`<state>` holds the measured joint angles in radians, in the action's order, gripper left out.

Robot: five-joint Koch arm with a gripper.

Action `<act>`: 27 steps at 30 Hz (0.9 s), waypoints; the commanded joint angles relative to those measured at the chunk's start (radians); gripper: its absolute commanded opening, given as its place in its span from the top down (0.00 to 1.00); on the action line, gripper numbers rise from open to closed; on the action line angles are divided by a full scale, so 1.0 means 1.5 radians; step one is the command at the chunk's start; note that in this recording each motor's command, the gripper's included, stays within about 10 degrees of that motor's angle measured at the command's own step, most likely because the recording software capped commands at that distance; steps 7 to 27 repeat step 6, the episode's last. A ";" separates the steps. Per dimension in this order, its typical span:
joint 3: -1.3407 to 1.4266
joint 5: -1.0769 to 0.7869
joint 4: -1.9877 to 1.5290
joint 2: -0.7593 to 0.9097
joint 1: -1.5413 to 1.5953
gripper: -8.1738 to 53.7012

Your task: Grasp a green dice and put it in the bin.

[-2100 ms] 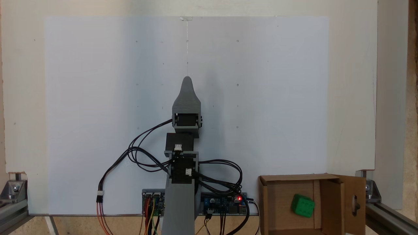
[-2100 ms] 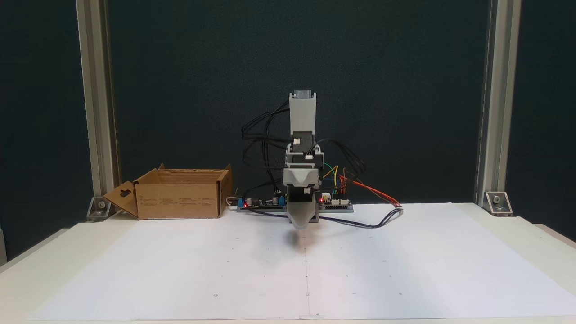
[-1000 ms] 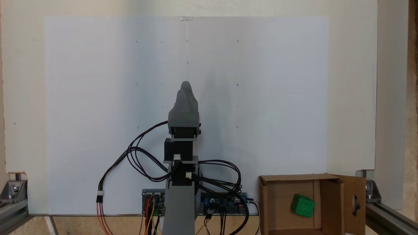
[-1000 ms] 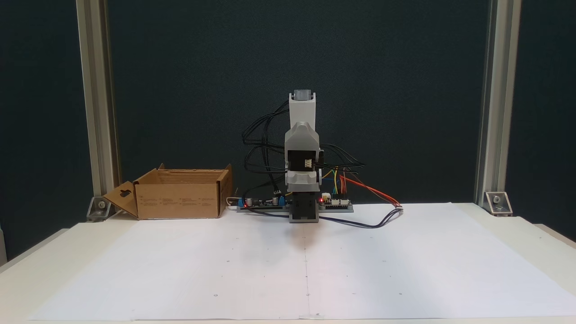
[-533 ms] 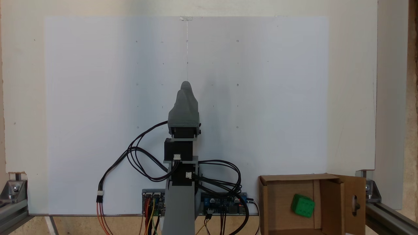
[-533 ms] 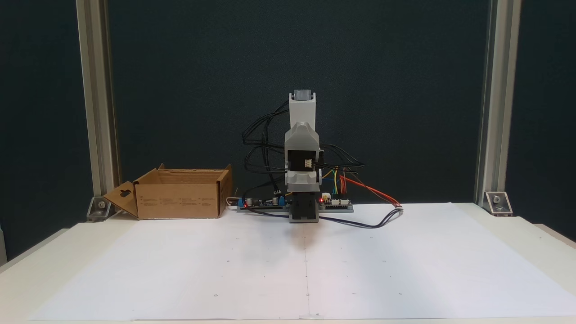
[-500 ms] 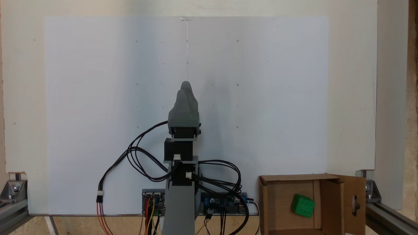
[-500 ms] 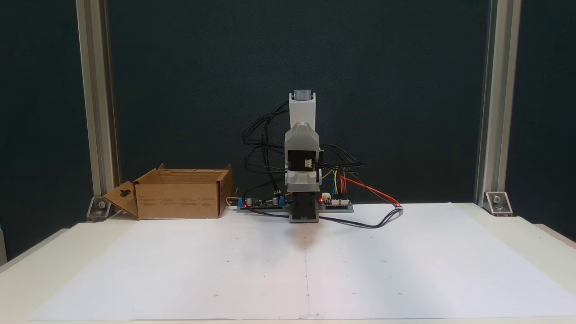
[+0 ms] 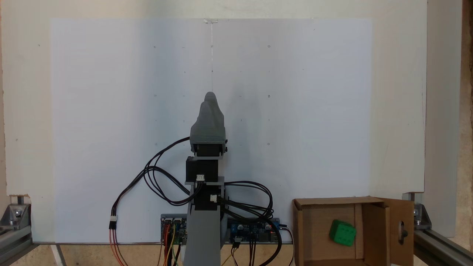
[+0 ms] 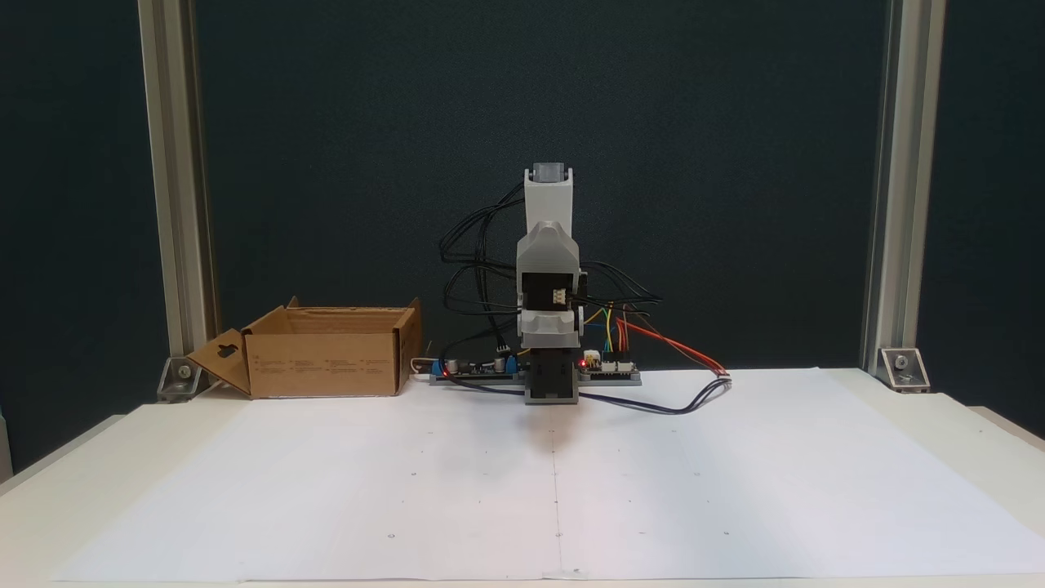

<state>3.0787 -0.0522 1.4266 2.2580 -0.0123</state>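
The green dice (image 9: 342,232) lies on the floor of the bin (image 9: 332,201), a brown cardboard box at the lower right of a fixed view. Its side flap (image 9: 401,231) has a keyhole cut-out. In the other fixed view the bin (image 10: 326,363) stands at the back left, and its walls hide the dice. My gripper (image 9: 208,99) hangs over the middle of the white sheet, far left of the bin. Its grey jaws stand partly open with nothing between them. The arm (image 10: 549,204) is folded up over its base.
A large white paper sheet (image 9: 111,111) covers the table. Circuit boards (image 9: 255,229) and looping black cables (image 9: 159,177) sit beside the arm's base. Aluminium frame posts (image 10: 171,204) stand at the table's back corners.
Since 2.1 s ago the gripper has risen a little and turned at the wrist. Over the last second nothing has moved. The dice stays in the bin.
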 commanded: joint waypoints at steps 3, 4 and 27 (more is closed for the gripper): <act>0.033 0.028 0.037 0.071 0.000 0.15; 0.034 0.028 0.037 0.071 0.000 0.15; 0.033 0.028 0.037 0.071 0.000 0.15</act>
